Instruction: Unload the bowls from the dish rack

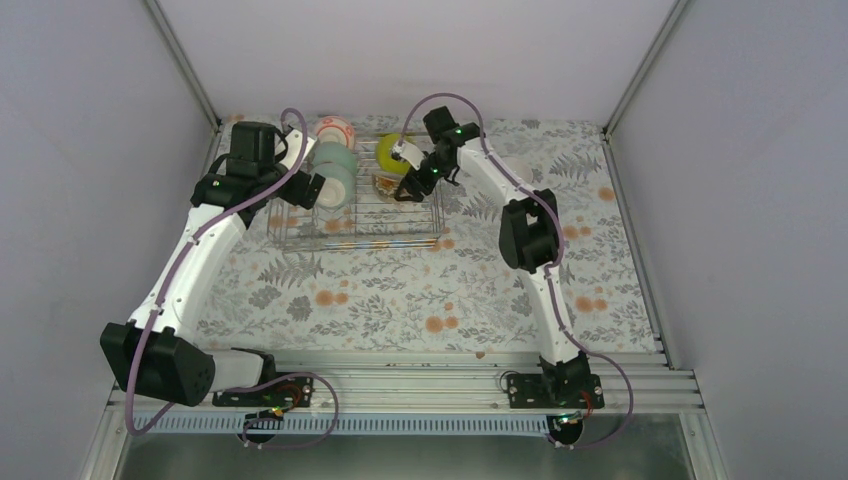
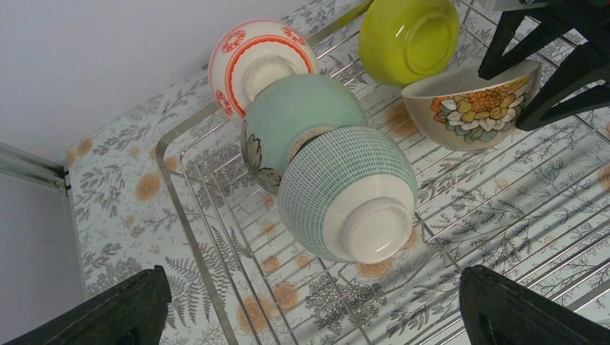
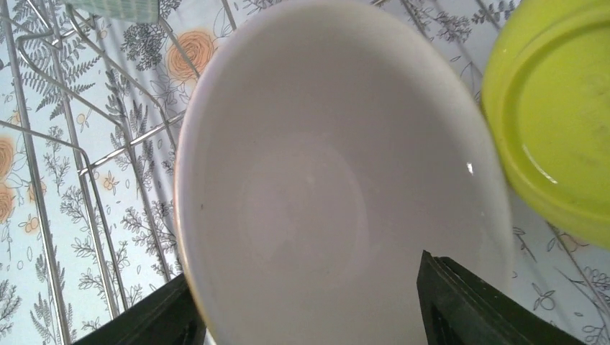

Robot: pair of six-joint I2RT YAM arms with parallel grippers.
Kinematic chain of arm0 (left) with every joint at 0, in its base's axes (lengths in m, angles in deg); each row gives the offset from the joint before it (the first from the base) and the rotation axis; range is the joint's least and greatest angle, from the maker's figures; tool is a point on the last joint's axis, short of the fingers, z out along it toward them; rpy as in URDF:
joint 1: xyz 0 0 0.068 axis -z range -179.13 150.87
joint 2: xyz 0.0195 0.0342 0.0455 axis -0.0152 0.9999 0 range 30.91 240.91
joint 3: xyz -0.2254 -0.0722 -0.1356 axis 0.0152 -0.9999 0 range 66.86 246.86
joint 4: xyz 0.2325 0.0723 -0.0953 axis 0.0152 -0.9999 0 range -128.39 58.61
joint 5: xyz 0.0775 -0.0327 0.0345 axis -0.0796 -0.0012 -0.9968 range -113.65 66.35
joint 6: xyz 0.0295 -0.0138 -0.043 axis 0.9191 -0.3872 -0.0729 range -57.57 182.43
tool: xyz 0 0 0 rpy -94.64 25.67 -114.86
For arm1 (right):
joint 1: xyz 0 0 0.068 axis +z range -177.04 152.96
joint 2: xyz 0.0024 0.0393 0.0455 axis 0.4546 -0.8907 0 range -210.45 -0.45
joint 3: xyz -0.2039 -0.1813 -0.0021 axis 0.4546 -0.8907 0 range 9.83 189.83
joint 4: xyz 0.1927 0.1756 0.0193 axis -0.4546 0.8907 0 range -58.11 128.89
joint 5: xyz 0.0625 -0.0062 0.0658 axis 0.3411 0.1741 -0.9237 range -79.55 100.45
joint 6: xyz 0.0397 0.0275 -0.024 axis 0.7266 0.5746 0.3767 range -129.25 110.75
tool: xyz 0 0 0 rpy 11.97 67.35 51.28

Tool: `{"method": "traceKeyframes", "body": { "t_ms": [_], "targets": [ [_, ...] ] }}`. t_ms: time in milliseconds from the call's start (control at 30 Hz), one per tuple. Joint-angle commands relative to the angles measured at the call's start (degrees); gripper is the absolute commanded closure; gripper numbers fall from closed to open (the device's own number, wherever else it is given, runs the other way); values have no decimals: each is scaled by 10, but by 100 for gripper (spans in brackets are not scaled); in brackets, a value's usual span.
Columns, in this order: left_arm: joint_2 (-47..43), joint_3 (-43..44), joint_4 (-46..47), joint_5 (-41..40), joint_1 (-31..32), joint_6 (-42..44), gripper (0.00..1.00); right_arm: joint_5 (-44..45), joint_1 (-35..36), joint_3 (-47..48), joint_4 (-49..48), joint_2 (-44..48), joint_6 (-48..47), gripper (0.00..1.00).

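Cream floral bowl [image 2: 471, 100] is the one in play. It sits tilted in the right part of the dish rack [image 1: 380, 225], with its pale inside turned toward the right wrist camera. The right gripper [image 3: 306, 266] straddles its rim. One finger is outside the wall and the other is over the hollow, with a clear gap between them, so the jaws are spread and not pinching. The wrist view is too close to tell whether either finger touches the wall.

The yellow-green bowl [image 2: 406, 36] stands on edge just beside it on the far side, with its foot turned toward the floral bowl's rim. A lift would probably need to go up and toward the right arm's side, away from that neighbour, before setting down on the bench [image 1: 400, 300].

Along the rack's left side three bowls lie on their sides in a nested row running far to near. The white bowl with orange-red pattern [image 2: 252, 61] is farthest, the mint bowl [image 2: 298, 108] is in the middle and the teal grid bowl [image 2: 345, 190] is nearest. The feet all point toward the front of the rack, and the left gripper [image 2: 313, 280] hangs spread wide and empty just short of the grid bowl. The left arm is the nearer one for that row, and the grid bowl has to come out first.
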Motion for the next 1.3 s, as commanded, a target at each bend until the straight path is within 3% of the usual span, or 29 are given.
{"method": "traceKeyframes", "body": {
  "t_ms": [0,100,267,467,1033,1267],
  "targets": [
    [-12,-8,13,7,-3,-2,0,16,2,-6,2,-2,-7,31],
    [-13,-13,16,4,-3,0,0,3,3,-13,13,9,-16,37],
    [-14,-15,17,7,-3,-1,0,9,10,-30,14,22,-24,71],
    [-12,-12,14,8,-3,0,0,-10,14,-16,28,34,-21,92],
    [-10,7,-3,20,-3,-4,0,-123,23,7,112,79,-16,97],
    [-12,11,-7,20,-3,-5,0,-110,23,27,116,113,1,97]
  ]
}}
